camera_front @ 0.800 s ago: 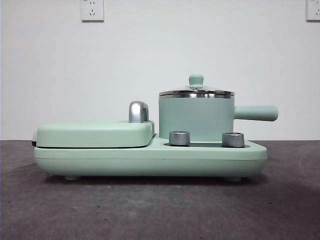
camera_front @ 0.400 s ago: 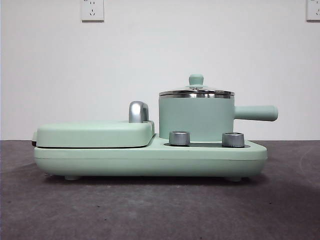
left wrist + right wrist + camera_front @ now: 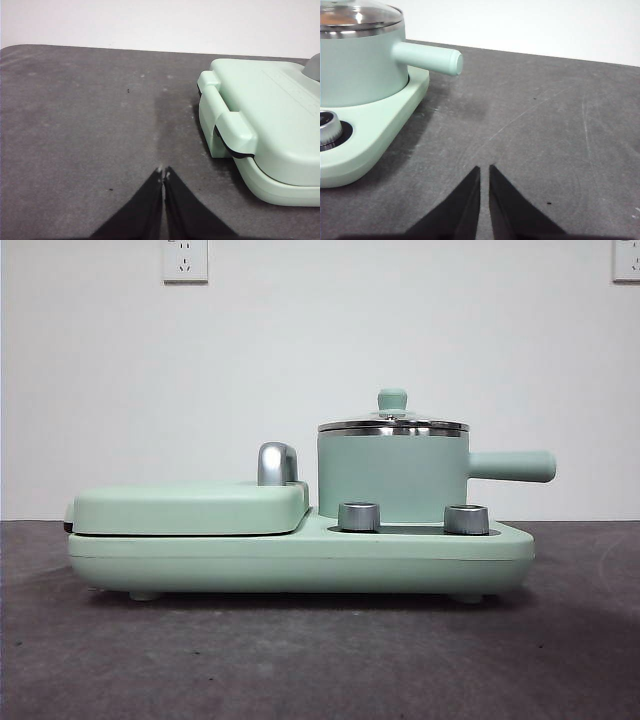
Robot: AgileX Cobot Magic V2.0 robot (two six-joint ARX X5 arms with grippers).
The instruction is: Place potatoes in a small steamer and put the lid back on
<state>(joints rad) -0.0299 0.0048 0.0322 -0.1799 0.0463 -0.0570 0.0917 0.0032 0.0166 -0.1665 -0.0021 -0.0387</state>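
1. The small steamer [image 3: 392, 475] sat on the right end of the mint-green cooker base [image 3: 300, 562], its straight handle [image 3: 512, 466] reaching out past that end.
2. The lid [image 3: 392, 423] rested squarely on the steamer's steel rim, knob up. Through the glass in the right wrist view, an orange-brown patch [image 3: 337, 17] showed inside; that looked like the potato already in the pot, though too little was visible to be sure.
3. The left gripper [image 3: 163, 173] hung low over the bare grey table [image 3: 75, 125], well clear of the griddle cover [image 3: 260, 120] at the base's left end. Its jaws were pressed together, nothing between them.
4. The right gripper [image 3: 484, 169] waited over the table off the base's right end, short of the handle. Its jaws were near-closed with only a slit between them, and it carried nothing.
5. Judging by the layout, the job looked finished, with both arms parked.
6. The risk from here: a right arm swinging toward the pot could clip the projecting handle, spin the steamer on its plate and jolt the loose lid off the rim.
7. A left arm drifting inward could catch the griddle cover's front latch [image 3: 227, 125] and nudge the whole base.
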